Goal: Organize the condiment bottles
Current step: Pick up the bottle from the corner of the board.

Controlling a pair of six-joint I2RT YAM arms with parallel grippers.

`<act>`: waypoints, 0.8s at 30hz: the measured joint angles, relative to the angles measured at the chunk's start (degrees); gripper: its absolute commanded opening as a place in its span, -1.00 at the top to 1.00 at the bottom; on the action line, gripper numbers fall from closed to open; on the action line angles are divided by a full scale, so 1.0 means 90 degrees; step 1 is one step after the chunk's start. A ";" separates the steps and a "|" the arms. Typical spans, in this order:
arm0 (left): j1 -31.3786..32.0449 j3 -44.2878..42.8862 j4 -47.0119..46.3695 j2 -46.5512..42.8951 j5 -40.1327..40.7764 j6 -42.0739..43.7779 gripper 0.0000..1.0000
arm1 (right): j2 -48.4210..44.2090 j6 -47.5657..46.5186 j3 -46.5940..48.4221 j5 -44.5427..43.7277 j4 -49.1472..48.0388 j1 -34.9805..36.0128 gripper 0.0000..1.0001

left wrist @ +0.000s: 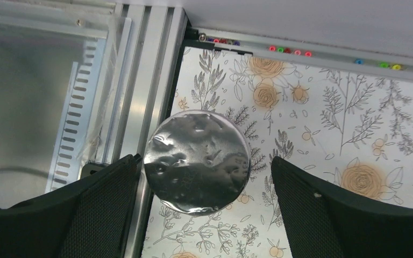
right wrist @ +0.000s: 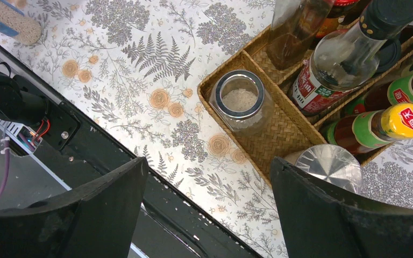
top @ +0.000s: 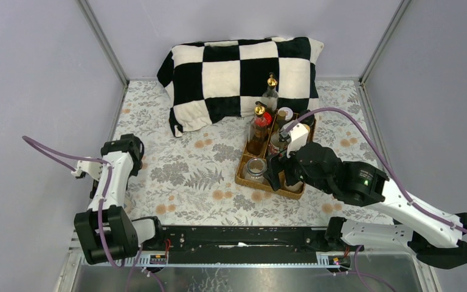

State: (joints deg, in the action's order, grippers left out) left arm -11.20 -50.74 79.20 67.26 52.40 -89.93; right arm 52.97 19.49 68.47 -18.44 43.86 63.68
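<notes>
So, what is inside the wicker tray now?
Seen from the right wrist: a clear jar of white grains, a black-capped bottle, a yellow-capped bottle, more bottles behind. From above, the right arm covers the wicker tray's near right part.

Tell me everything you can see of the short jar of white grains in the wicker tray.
The short jar is round, clear glass by its look, with a silvery ring at the top and white grains inside. It stands upright, at the left end of the wicker tray's near compartment, close to its corner walls. Only the tray appears to touch it.
</notes>
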 measured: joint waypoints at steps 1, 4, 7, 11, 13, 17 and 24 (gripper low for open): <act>-0.0041 0.0036 -0.0070 0.0058 -0.0056 0.0046 -0.95 | -0.0015 -0.0002 -0.0012 -0.0002 -0.0007 0.0000 -0.80; -0.0175 0.0189 -0.0291 0.0138 -0.0189 0.0175 -0.80 | -0.0063 -0.0024 -0.0051 -0.0007 -0.0005 0.0000 -0.80; -0.0313 0.0262 -0.0435 0.0138 -0.0255 0.0299 -0.69 | -0.0092 -0.0039 -0.0097 -0.0010 -0.0007 0.0000 -0.79; -0.0461 0.0262 -0.0495 0.0138 -0.0250 0.0384 -0.59 | -0.0078 -0.0049 -0.0182 -0.0007 -0.0061 0.0000 -0.79; -0.0559 0.0236 -0.0491 0.0138 -0.0228 0.0408 -0.49 | -0.0046 -0.0051 -0.0219 -0.0005 -0.0100 0.0000 -0.79; -0.0716 0.0100 -0.0500 0.0138 -0.0189 0.0486 -0.05 | 0.0015 -0.0051 -0.0284 -0.0002 -0.0117 0.0000 -0.79; -0.0782 0.0070 -0.0631 0.0102 -0.0185 0.0755 0.67 | 0.0036 -0.0053 -0.0415 -0.0002 -0.0175 0.0000 -0.79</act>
State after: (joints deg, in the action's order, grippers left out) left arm -18.24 -50.11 73.52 68.18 50.74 -83.13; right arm 53.30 19.00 64.73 -18.46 42.28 63.68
